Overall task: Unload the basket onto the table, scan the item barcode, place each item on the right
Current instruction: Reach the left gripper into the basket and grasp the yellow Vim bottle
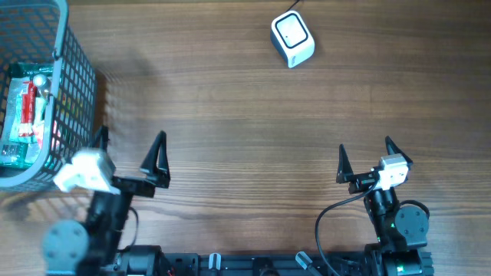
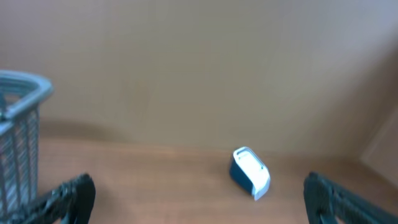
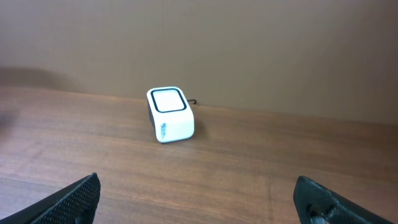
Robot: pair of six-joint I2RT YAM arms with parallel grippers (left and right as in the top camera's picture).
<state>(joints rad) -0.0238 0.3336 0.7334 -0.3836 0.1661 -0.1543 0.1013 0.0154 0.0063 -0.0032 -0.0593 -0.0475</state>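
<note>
Reaching for the packet first

Packet point(image 1: 23, 115) lies inside basket point(image 1: 77, 84). Left gripper point(image 1: 130, 139) spread, empty, just beside basket. Right gripper point(image 1: 365, 146) likewise spread, well apart from it, as is scanner point(image 1: 292, 38). We'd descend vertically, clearing basket's rim, pinching packet edgewise.

We see the scanner point(image 1: 292, 40), a small white box with a dark-rimmed window on its upper face, standing on the far side of the bench point(image 1: 230, 138), right of centre and askew to its edges. The item point(image 1: 23, 115), a green and red packet, lies inside the grey mesh basket point(image 1: 77, 84) at the left edge, well apart from the scanner.
</note>
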